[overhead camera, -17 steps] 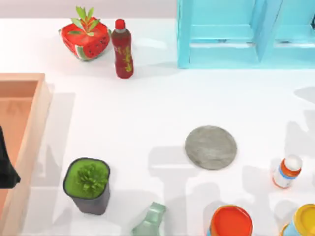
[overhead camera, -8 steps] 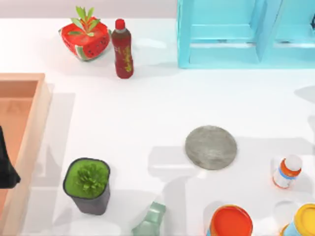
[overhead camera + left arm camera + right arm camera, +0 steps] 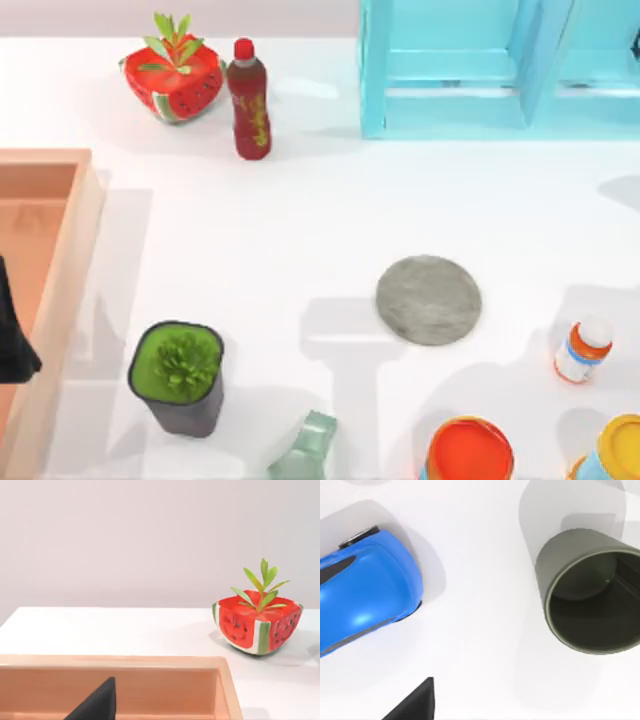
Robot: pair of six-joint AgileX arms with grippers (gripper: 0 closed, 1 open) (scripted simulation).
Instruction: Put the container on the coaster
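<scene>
Coaster: the grey mottled coaster lies flat on the white table, right of centre in the top view, with nothing on it.
Container: the grey-green container stands upright on the bare table in the right wrist view, mouth open and hollow, nothing touching it; I cannot place it on the table from the top view.
Neighbour of the container: a blue car-like toy lies near it, apart from it.
Right gripper: a dark finger tip shows at the edge of the right wrist view, well short of the container; whether the jaws are wide or closed I cannot tell, and they hold nothing that I can see.
Left arm: parked at the left side over the wooden tray, its dark tip visible; the state of its jaws cannot be told.
Other things near the coaster: a white pill bottle to its right, an orange-lidded can nearer.
Progress: by my judgement nothing is done yet; approach, grasp, carry and placing on the coaster all remain.
</scene>
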